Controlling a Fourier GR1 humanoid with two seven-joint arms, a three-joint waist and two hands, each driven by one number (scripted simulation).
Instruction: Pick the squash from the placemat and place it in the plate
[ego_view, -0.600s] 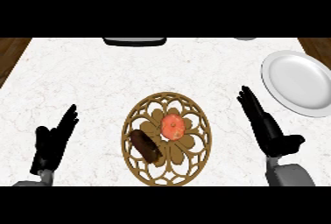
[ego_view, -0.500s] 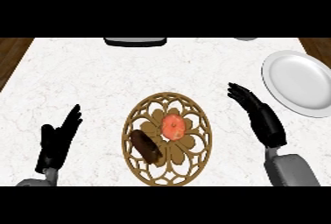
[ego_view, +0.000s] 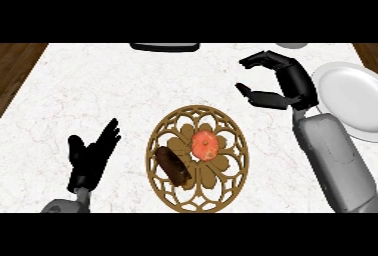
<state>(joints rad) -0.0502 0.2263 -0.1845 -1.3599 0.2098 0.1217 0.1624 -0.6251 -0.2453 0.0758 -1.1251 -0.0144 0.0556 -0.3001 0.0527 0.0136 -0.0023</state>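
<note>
An orange squash (ego_view: 205, 145) lies near the middle of a round brown lattice placemat (ego_view: 229, 130) on the white marble counter. A white plate (ego_view: 353, 97) sits at the right edge. My right hand (ego_view: 284, 85) hovers between placemat and plate, beyond and to the right of the squash. It is open, its fingers arched over the thumb with nothing between them. My left hand (ego_view: 90, 159) rests open at the lower left, fingers up, apart from the placemat.
A dark brown oblong item (ego_view: 173, 165) lies on the placemat just left of the squash. A dark dish (ego_view: 166, 46) and a grey object (ego_view: 294, 45) sit at the far edge. The counter's left edge (ego_view: 26, 85) borders wood flooring.
My right hand has moved forward, away from me, and its fingers have bent into an arch. The left hand has shifted a little to the right; the squash and plate have stayed put.
</note>
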